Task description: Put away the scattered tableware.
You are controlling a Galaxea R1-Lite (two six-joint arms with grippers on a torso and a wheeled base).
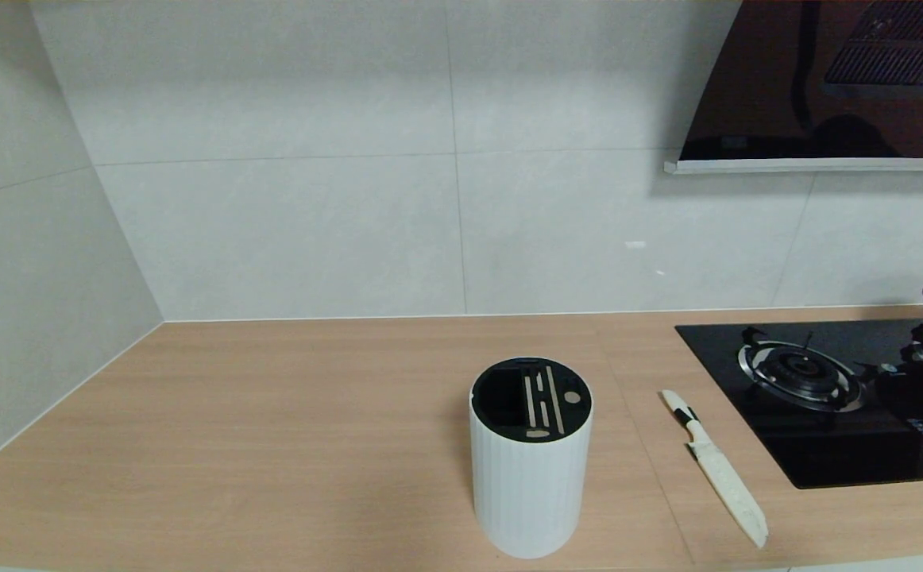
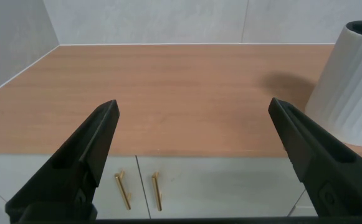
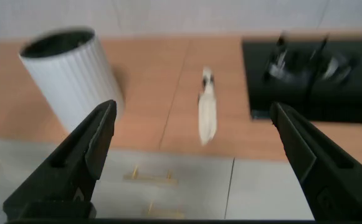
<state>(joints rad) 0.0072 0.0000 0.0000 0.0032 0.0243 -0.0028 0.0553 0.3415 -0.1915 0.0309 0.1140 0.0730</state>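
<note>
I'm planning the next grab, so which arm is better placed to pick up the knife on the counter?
Right. The knife lies to the right of the white holder, beside the hob, and the open right gripper faces it. The left gripper faces bare counter on the holder's far side.

1. The right gripper [image 3: 192,111], spread wide, hangs over the edge of a wooden counter [image 3: 149,68].
2. A white knife [image 3: 207,107] lies flat between a ribbed white holder [image 3: 71,78] and the black stove [image 3: 318,81].
3. Pale cabinet doors [image 3: 261,193] sit beneath.
</note>
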